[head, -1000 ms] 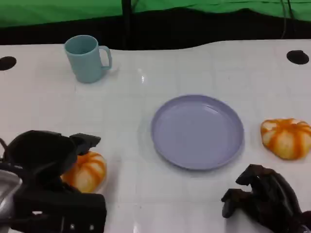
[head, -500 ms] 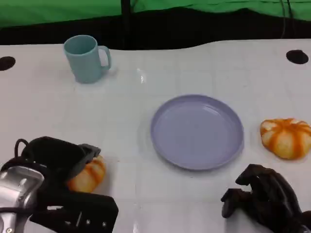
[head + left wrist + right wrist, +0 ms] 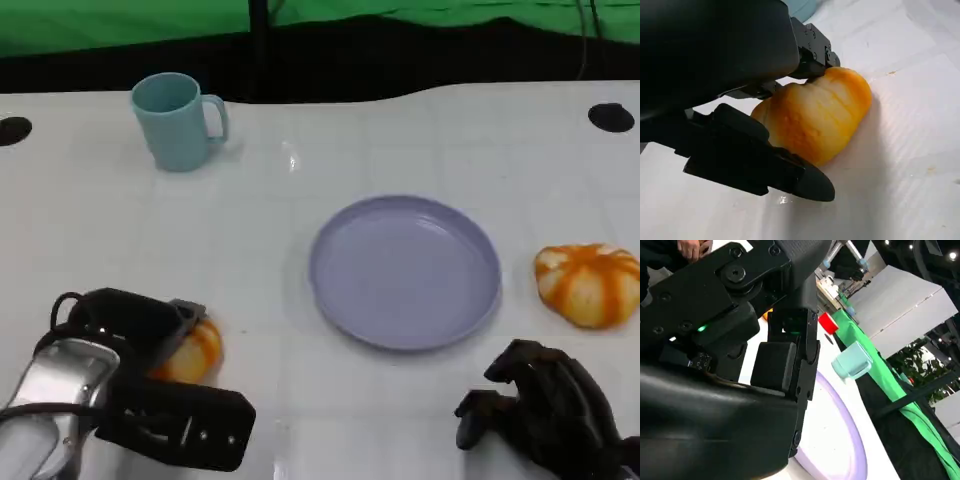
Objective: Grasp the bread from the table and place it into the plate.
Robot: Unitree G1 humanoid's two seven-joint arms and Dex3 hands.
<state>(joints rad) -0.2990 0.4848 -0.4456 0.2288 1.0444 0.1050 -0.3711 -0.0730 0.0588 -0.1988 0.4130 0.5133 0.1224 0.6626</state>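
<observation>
1. Currently you are in the grasp step — left hand [image 3: 130,345] has fingers on both sides of the bread [image 3: 815,120], which sits on the table [image 3: 330,130] at the plate's [image 3: 405,272] 8 o'clock.
2. Right hand [image 3: 540,410] idle, fingers curled, holding nothing.
3. Next, you likely need firm closure, then lift toward 2 o'clock.

Left hand [image 3: 135,345] moving rightward and lower over the near-left bread [image 3: 190,352], covering more of it than a second ago; forearm swinging further into the head view. Fingers [image 3: 812,50] now open around the bread [image 3: 815,120], one touching its top and another reaching under its near side, bread still sitting on the table [image 3: 300,150].
</observation>
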